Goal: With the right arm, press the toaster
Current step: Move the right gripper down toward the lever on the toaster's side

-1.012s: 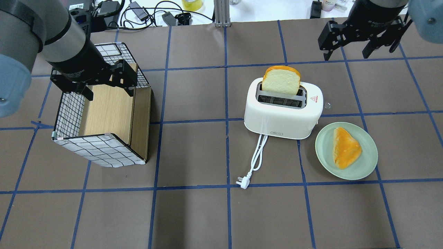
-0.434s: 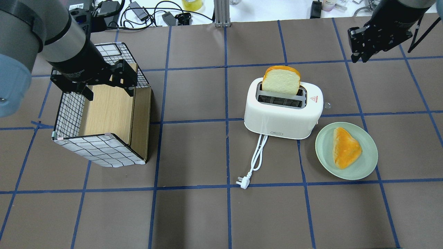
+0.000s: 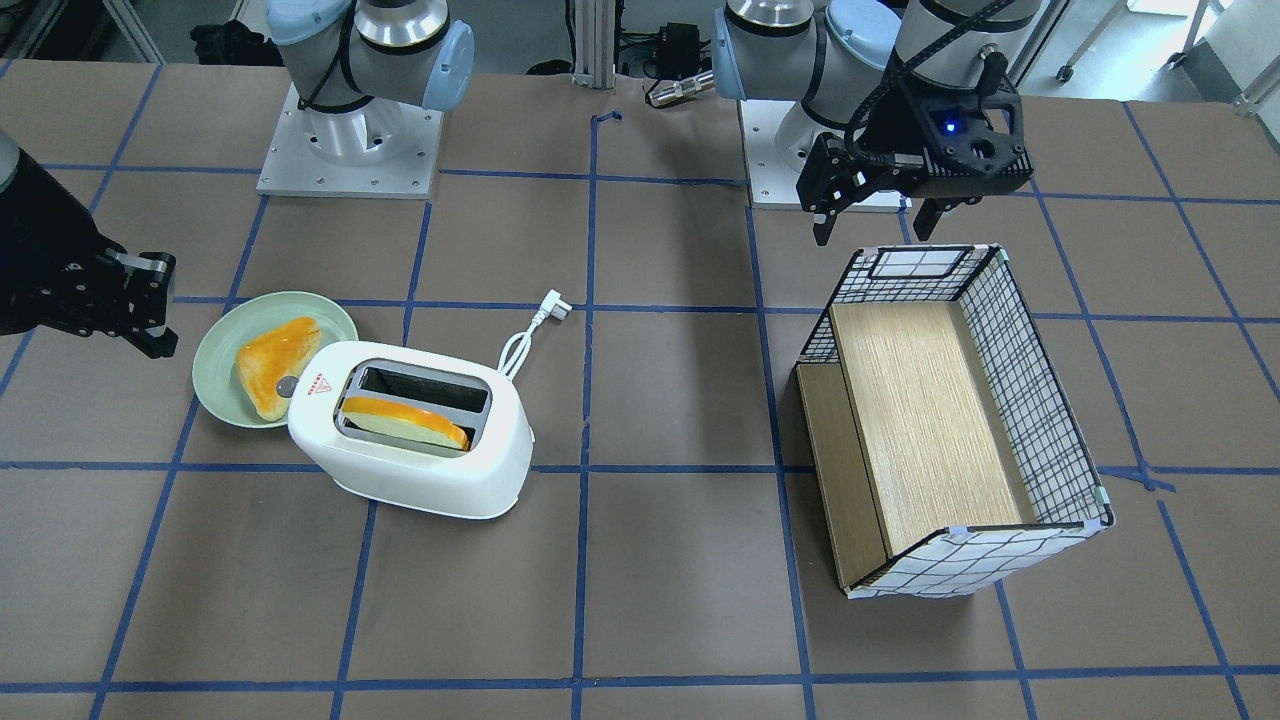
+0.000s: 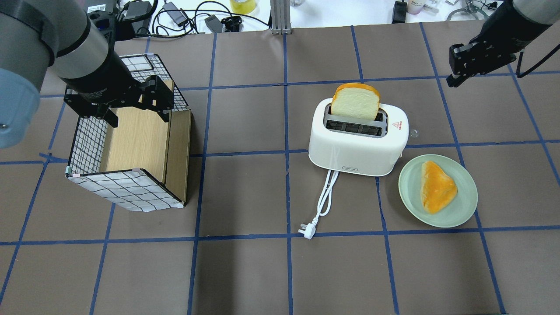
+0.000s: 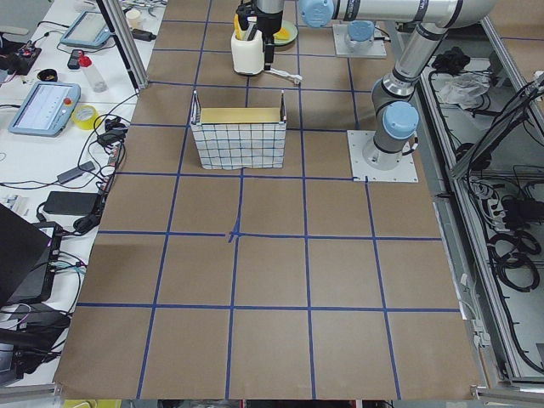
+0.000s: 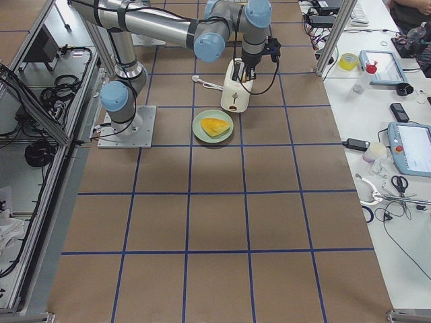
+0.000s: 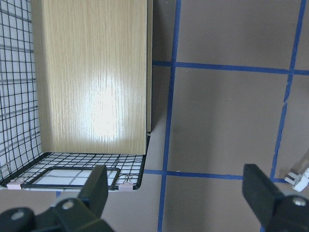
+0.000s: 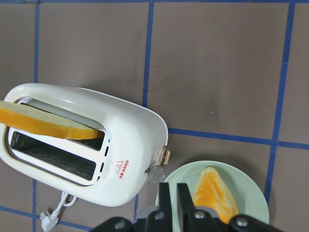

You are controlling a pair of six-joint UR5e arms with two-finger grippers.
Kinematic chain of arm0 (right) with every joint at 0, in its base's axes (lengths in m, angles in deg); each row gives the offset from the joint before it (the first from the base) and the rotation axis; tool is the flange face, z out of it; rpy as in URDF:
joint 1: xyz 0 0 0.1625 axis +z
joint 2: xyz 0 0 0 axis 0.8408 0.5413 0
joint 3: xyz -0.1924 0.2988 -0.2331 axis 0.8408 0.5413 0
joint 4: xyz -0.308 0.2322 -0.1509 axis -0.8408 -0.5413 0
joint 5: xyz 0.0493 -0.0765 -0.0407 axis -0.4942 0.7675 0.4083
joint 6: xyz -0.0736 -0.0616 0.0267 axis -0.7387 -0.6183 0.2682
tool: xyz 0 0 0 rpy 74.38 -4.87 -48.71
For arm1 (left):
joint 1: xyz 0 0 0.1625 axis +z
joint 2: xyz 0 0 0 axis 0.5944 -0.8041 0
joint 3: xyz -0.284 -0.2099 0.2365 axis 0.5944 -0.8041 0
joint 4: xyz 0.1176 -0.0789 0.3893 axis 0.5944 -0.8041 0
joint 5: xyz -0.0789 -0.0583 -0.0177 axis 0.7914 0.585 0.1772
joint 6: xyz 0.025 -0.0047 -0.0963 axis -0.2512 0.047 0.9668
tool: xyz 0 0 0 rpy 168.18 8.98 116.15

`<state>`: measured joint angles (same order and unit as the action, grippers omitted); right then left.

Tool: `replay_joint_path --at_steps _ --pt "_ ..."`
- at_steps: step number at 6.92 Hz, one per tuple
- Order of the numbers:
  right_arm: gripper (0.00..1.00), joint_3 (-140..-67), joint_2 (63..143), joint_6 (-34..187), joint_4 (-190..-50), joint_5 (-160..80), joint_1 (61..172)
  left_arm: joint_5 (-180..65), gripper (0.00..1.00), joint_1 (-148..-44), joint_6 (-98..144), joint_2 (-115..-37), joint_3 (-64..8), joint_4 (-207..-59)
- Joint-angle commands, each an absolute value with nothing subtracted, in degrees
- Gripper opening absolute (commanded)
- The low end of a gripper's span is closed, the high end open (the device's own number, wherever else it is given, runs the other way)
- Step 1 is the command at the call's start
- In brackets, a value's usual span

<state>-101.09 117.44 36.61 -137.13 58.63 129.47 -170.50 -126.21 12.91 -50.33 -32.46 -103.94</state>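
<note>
Left arm [image 3: 800,70] and right arm [image 3: 370,40]: silver-grey tubes, pale blue joint caps, square screwed base plates [image 3: 300,175]. Left gripper [image 3: 872,225] black, blue light at 12 o'clock, ribbed black hose; right gripper [image 4: 451,82] black.

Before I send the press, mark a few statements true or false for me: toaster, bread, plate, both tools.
1. The toaster, with one bread slice standing in it, sits beside the plate. True.
2. Both toaster slots are filled. False: the other slot is empty.
3. The plate is empty. False: it holds a piece of bread.
4. The right tool is shut. True.
5. The right tool is touching the toaster. False: it hangs apart from it.
6. The left tool is open, near one end of the basket. True.
</note>
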Motion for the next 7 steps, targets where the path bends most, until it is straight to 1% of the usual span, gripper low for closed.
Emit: replay_joint_path --at_steps 1,3,5,7 --pt "0.15 -105.1 117.2 35.5 -136.6 53.8 128.9 -170.5 1.0 -126.2 12.9 -50.3 -32.5 -103.9" --pt "0.15 -109.2 117.1 36.7 -136.3 54.2 128.9 -170.5 1.0 -126.2 12.9 -50.3 -32.5 -103.9" --pt "0.14 -109.6 116.1 38.4 -136.3 55.0 128.9 -170.5 1.0 -126.2 12.9 -50.3 -32.5 -103.9" --pt "0.11 -109.7 116.0 43.0 -137.7 55.0 128.7 -170.5 1.0 -126.2 12.9 -50.3 -32.5 -103.9"
